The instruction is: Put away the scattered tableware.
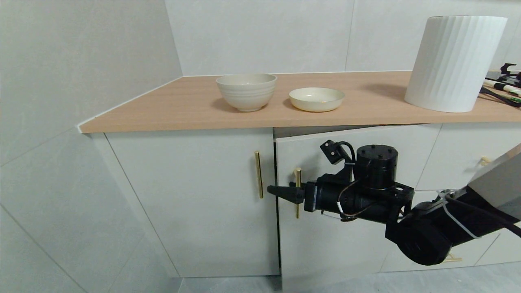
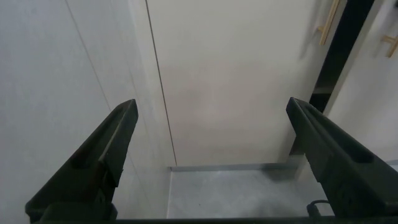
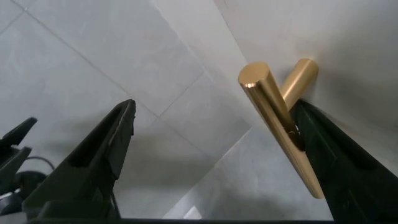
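- A bowl [image 1: 246, 91] and a shallow dish [image 1: 316, 99] are sitting near each other, not touching, on the wooden counter [image 1: 163, 110].
- The right gripper [image 1: 280, 190] is hanging at the slightly open cabinet door [image 1: 325, 252], jaws spread, with the brass handle [image 3: 273, 118] just beside one finger, unclamped.
- The left gripper [image 2: 211, 106] is gaping wide, gripping nothing, and facing the lower cabinet front.

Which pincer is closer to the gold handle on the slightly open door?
Right. The right pincer has the gold handle between its open fingers; the left pincer faces the cabinet from well away.
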